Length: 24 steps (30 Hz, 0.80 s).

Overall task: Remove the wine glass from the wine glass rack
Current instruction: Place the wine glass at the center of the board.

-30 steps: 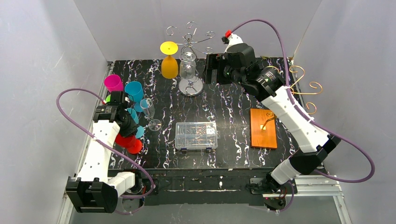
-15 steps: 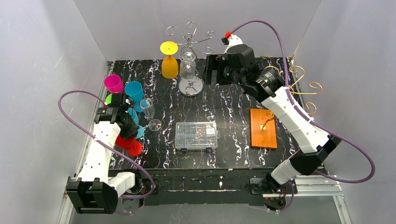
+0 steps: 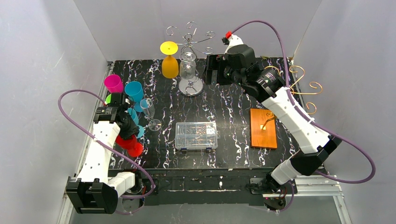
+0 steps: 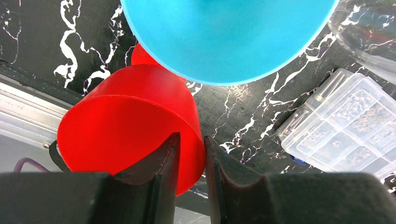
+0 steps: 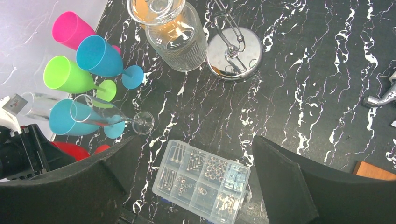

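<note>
Hovering over the far side of the worktop (image 3: pixel 233 102) with the right pincer (image 5: pixel 192 139) spread wide and grasping nothing, just right of the wine glass rack (image 3: pixel 191 87). Hanging upside down from the rack's arms, at far centre: a yellow wine glass (image 3: pixel 169 65) on the left and a clear wine glass (image 3: pixel 188 65) close beside it, perhaps touching. Not lifted off yet, either one. Sitting low at the left edge with the left pincer (image 4: pixel 190 140) parted only a sliver, the wall of a red glass between the fingers, right beside a blue glass (image 4: pixel 224 37) among a crowd of loose glasses.

Likely to go wrong at the rack first: closing off-centre on the clear bowl and squeezing the slick, round wall out of the grip. Equally risky: pulling straight toward the near side instead of sliding the foot along the wire arm, and so tipping the whole stand on its chrome base. Or brushing the yellow neighbour on the way in and swinging it off its hook. Worth watching on the left too: drawing away carelessly and knocking the red glass into the clear flute (image 3: pixel 149 109) just to the right, or over the worktop's left edge.
</note>
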Motion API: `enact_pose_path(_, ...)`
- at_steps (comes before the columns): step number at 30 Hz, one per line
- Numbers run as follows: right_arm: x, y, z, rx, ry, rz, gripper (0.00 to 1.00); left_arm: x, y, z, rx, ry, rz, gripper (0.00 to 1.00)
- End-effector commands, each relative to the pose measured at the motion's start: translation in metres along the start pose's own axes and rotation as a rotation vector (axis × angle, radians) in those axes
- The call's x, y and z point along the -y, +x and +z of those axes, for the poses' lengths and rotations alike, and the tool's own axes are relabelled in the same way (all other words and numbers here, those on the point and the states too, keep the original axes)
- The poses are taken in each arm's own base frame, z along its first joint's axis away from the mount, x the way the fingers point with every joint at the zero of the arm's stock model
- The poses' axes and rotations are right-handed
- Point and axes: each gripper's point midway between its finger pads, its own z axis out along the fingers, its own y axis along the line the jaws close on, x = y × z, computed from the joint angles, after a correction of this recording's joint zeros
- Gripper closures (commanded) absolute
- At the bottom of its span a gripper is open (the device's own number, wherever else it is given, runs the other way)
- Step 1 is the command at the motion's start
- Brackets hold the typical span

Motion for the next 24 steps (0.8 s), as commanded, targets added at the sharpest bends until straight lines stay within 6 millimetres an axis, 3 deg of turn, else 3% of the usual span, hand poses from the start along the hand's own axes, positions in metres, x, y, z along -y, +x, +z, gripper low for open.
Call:
enact_pose_path(1,-0.009,-0.025,-0.019,0.088,-0.04,0.003,0.02,-0.006,-0.006,-0.019,0.039,-0.003,0.009,0.74)
enact_pose_path(11,-0.011,-0.03,-0.019,0.084,-0.041,-0.015,0.02,-0.009,-0.015,-0.045,0.1,0.015,0.042,0.58)
enact_pose_path(18,-0.016,-0.04,-0.016,0.095,-0.046,-0.029,0.02,-0.003,-0.023,-0.077,0.159,0.089,0.054,0.48)
enact_pose_path(24,-0.023,-0.05,-0.002,0.096,-0.042,-0.06,0.02,0.013,-0.022,-0.102,0.181,0.191,0.084,0.29)
